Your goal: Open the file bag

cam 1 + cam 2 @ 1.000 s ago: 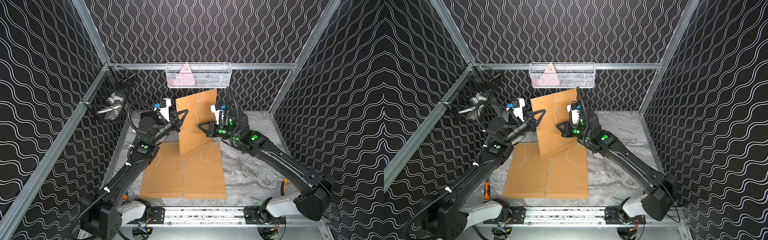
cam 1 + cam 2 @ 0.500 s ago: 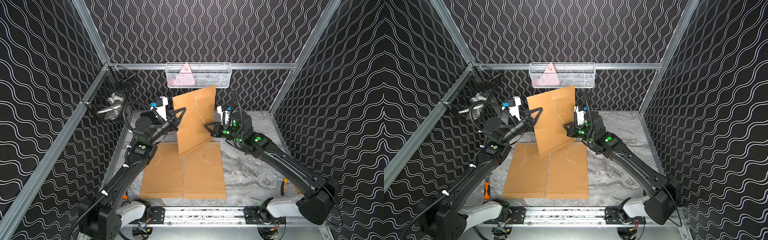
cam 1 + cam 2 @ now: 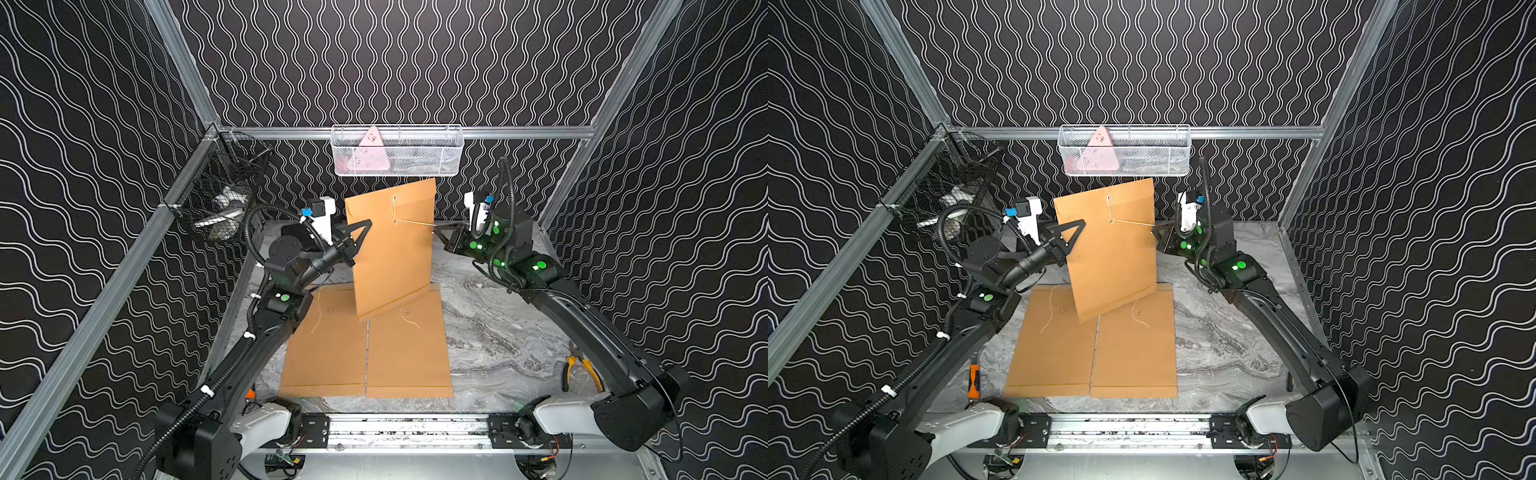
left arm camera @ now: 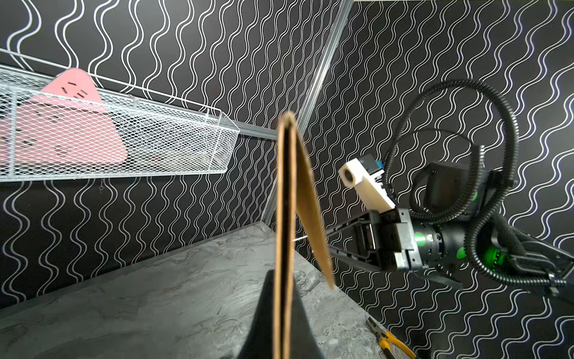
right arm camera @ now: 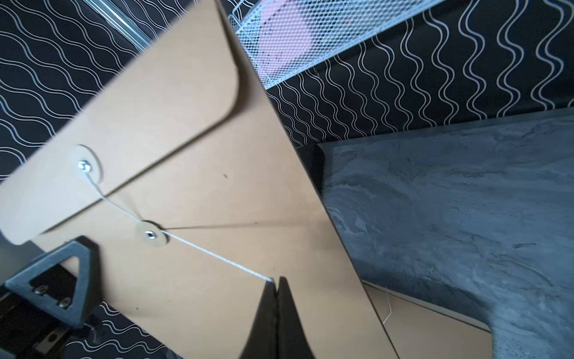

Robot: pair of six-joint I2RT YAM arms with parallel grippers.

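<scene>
Your brown paper file bag (image 3: pixel 392 257) stands between left gripper (image 3: pixel 360 236) and right gripper (image 3: pixel 439 231); two flat brown paper envelopes (image 3: pixel 409 353) lie below them.

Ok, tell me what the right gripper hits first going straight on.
Most likely the face of the upright file bag, close ahead of the right gripper pinching its string; depth is unclear.

Enclosed robot lab cell
Aluminium frame (image 3: pixel 540 132), black wave-patterned walls (image 3: pixel 374 62), marbled table (image 3: pixel 498 332), metal mounting rail (image 3: pixel 407 428) along the front.
</scene>
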